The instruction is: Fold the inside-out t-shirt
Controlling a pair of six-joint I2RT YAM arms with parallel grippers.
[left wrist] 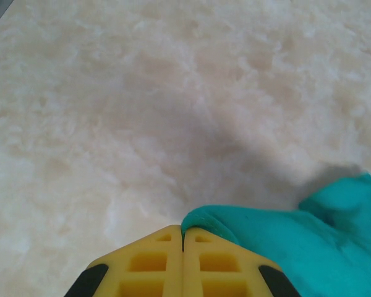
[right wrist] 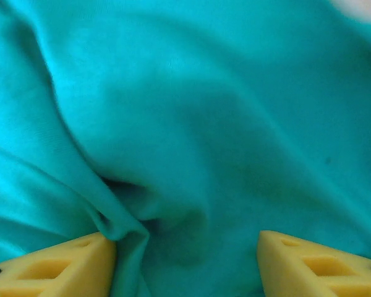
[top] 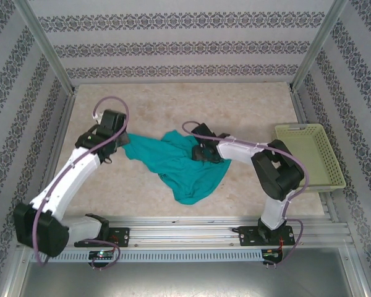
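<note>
The inside-out t-shirt (top: 179, 167) is a teal-green crumpled heap in the middle of the table. My left gripper (top: 120, 143) is at its left end. In the left wrist view the yellow jaws of the left gripper (left wrist: 183, 232) are pressed together, with a hem of the t-shirt (left wrist: 309, 241) pinched at their tips. My right gripper (top: 201, 151) is down on the heap's upper right part. In the right wrist view the right gripper (right wrist: 185, 244) stands open, its fingers wide apart over the wrinkled t-shirt (right wrist: 191, 111), a raised fold next to the left finger.
A pale yellow-green basket (top: 306, 158) sits at the table's right edge, beside the right arm's elbow. Patterned walls close in the back and both sides. Bare beige table (left wrist: 142, 105) stretches beyond the left gripper.
</note>
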